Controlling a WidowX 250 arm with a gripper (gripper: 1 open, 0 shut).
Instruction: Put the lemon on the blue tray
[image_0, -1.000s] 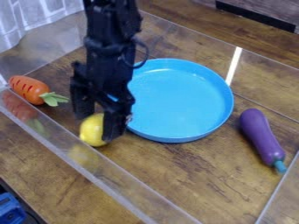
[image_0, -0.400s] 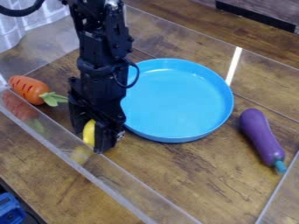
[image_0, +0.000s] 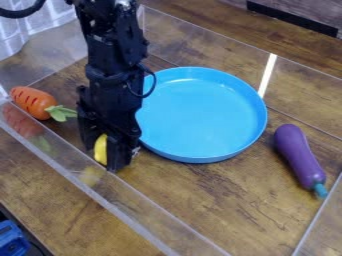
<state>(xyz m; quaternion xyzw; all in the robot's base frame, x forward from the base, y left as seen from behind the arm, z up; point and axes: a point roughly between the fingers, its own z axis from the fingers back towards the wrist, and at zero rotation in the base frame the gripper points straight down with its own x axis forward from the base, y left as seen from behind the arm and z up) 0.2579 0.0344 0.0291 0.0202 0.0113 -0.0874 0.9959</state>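
Note:
The lemon (image_0: 102, 149) shows as a narrow yellow strip between the two black fingers of my gripper (image_0: 106, 155), low on the wooden table. The jaws stand closed against its sides, and most of the fruit is hidden by them. The arm comes straight down from above. The blue tray (image_0: 214, 115), round with a low rim, lies just right of the gripper, its left edge almost touching the fingers. Nothing lies on the tray.
An orange carrot (image_0: 32, 101) with a green top lies to the left of the arm. A purple eggplant (image_0: 301, 156) rests at the right, beyond the tray. A clear plastic wall (image_0: 54, 150) edges the wooden table at the front left.
The gripper has dropped over the lemon and its fingers have closed in on it; earlier more of the lemon showed, partly covered by a finger.

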